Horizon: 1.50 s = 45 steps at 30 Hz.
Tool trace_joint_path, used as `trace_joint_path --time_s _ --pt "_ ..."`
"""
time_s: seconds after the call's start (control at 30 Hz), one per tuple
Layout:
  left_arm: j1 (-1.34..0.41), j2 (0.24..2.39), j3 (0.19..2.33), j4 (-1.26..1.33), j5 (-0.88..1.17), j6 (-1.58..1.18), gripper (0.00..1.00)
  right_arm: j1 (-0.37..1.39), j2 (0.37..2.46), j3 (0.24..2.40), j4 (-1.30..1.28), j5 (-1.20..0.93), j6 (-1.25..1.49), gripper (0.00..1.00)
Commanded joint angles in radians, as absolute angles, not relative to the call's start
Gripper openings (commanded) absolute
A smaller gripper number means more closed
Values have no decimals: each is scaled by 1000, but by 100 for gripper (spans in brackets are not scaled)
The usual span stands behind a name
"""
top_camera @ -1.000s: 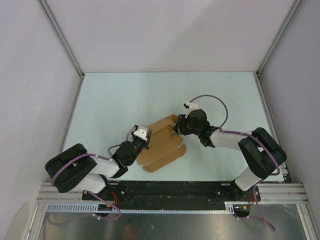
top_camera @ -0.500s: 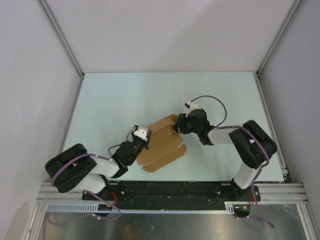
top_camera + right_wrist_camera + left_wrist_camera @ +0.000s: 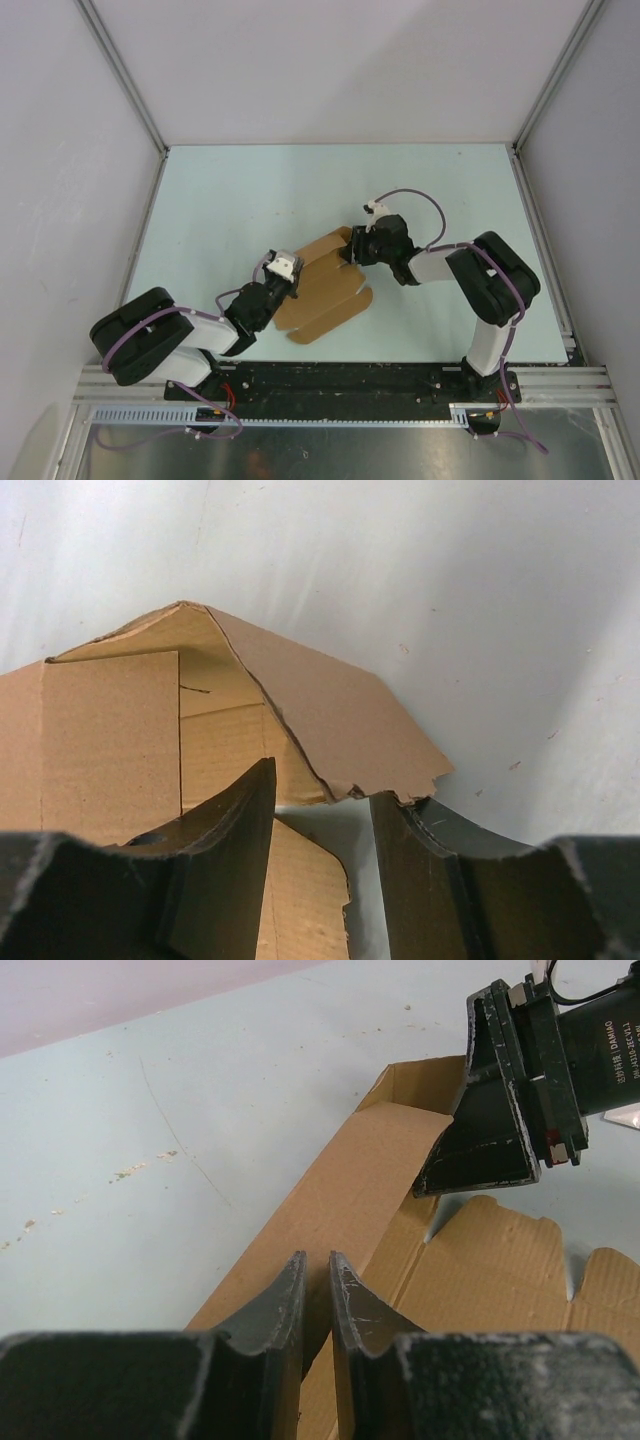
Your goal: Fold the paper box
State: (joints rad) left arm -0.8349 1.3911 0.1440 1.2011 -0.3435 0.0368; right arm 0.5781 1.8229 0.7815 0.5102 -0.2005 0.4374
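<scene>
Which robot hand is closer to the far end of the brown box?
Right. The right gripper is at the far end flap of the paper box; the left gripper pinches its side wall, nearer the bases.

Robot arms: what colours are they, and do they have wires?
The left arm and right arm are white with chunky black joints. Thin purple cables loop along them. The left hand and right hand each have two scuffed black fingers.

The left end effector [image 3: 291, 277] and right end effector [image 3: 351, 254] flank the paper box [image 3: 325, 292].
</scene>
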Motion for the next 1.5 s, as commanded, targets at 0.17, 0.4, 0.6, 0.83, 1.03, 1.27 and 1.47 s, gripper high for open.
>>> trace_joint_path --time_s 0.17,0.4,0.6,0.83,1.03,1.27,1.47 --pt "-839 1377 140 1209 -365 68 20 575 1855 825 537 -239 439 40" --pt "-839 1378 141 1209 -365 71 19 575 1858 825 531 -271 433 38" --pt "-839 1384 144 1209 -365 71 19 581 1844 827 525 -287 420 32" --pt "-839 1384 144 1209 -365 71 19 601 1825 825 529 -279 396 31" --pt "-839 1388 144 1207 -368 71 19 621 1812 825 528 -279 371 30" --pt "-839 1382 141 1206 -365 69 19 637 1786 822 514 -250 351 20" --pt "-839 1374 140 1204 -365 69 19 635 1779 812 540 -265 367 15"
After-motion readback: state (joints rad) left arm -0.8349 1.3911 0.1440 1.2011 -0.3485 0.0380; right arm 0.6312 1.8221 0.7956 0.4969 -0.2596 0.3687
